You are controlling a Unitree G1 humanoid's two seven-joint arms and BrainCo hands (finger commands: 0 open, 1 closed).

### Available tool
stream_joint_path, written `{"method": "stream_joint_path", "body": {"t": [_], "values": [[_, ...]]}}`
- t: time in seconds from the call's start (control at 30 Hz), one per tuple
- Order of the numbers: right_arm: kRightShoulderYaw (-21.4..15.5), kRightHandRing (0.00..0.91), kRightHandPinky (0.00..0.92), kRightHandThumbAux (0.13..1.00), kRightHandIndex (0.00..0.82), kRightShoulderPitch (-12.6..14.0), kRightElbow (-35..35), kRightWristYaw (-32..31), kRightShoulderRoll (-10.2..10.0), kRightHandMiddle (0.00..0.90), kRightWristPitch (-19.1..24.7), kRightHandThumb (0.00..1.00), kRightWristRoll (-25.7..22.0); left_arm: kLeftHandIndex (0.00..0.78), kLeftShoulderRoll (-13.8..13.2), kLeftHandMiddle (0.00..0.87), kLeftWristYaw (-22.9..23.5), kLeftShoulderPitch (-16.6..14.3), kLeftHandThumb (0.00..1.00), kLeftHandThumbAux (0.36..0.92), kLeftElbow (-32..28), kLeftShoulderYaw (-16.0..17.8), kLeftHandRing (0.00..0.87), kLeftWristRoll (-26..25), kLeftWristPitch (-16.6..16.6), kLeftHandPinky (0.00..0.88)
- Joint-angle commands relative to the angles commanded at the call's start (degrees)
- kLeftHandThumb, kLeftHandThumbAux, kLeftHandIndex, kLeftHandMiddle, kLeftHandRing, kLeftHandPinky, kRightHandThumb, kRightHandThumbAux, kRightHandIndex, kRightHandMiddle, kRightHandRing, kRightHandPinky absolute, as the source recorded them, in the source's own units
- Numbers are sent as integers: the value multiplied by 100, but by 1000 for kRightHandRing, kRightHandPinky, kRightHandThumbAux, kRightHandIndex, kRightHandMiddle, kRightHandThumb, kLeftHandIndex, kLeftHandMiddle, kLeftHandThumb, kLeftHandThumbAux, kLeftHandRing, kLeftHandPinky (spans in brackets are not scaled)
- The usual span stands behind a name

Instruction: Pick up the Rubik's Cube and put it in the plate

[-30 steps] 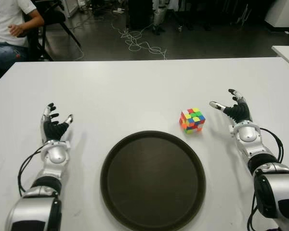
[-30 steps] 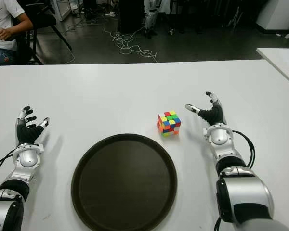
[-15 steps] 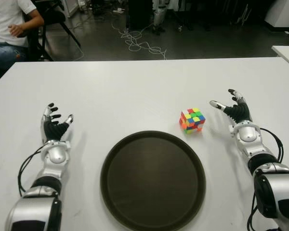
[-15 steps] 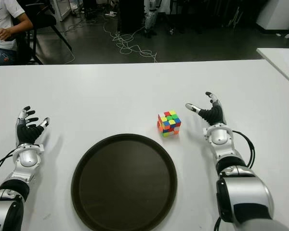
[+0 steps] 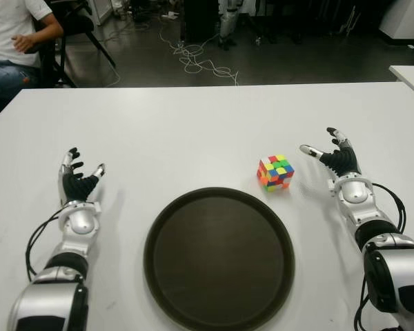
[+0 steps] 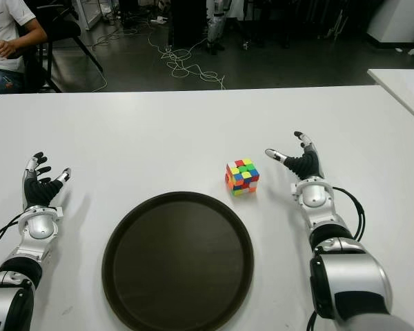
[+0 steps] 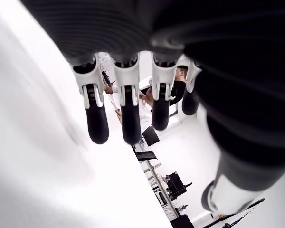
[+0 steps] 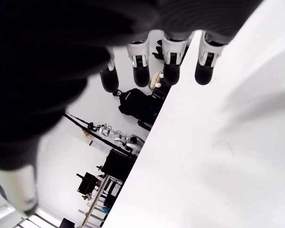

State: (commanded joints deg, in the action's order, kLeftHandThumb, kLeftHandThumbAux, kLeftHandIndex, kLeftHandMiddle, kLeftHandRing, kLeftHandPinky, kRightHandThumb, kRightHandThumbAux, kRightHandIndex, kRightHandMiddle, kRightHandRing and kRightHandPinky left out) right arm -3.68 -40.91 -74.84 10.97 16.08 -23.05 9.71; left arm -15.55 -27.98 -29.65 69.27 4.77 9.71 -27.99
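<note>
We see one container, a round dark plate with a raised rim, lying on the white table near its front edge, and nothing lies in it. The single Rubik's Cube sits on the table just beyond the plate's rim at about one o'clock from the plate's centre, apart from the rim and turned so one corner faces us. Our right hand shows at three o'clock from the cube, near it but not touching, with fingers spread wide and the thumb pointing toward the cube; it holds nothing. Our left hand shows at ten o'clock from the plate, well apart from it, its fingers also spread and empty. The eye views give us the whole layout: one plate, one cube, two hands, and at the far left a seated person in a white shirt and jeans beyond the table, with loose cables on the dark floor. The wrist views show none of the plate or cube; the left wrist view gives four straight dark-tipped fingers over bare white table, and the right wrist view gives extended fingers likewise above bare table, confirming both hands grasp nothing.
</note>
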Motion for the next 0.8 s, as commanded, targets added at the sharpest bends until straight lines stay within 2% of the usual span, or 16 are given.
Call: {"method": "stream_joint_path", "body": {"t": [0.13,0.63,0.8], "values": [[8,34,8,617,143,3,3,20,2,82,4,0,5,109,-1,165,-2,-5,51,736,1,-3,175,-1,33,182],[50,27,7,640,143,-16,-4,56,20,74,88,0,51,117,-15,192,-2,6,63,754,-22,-43,235,42,-22,311],[57,32,21,633,136,-18,-1,46,24,75,87,0,55,115,-10,187,18,11,67,742,-23,-32,225,26,-27,293]]}}
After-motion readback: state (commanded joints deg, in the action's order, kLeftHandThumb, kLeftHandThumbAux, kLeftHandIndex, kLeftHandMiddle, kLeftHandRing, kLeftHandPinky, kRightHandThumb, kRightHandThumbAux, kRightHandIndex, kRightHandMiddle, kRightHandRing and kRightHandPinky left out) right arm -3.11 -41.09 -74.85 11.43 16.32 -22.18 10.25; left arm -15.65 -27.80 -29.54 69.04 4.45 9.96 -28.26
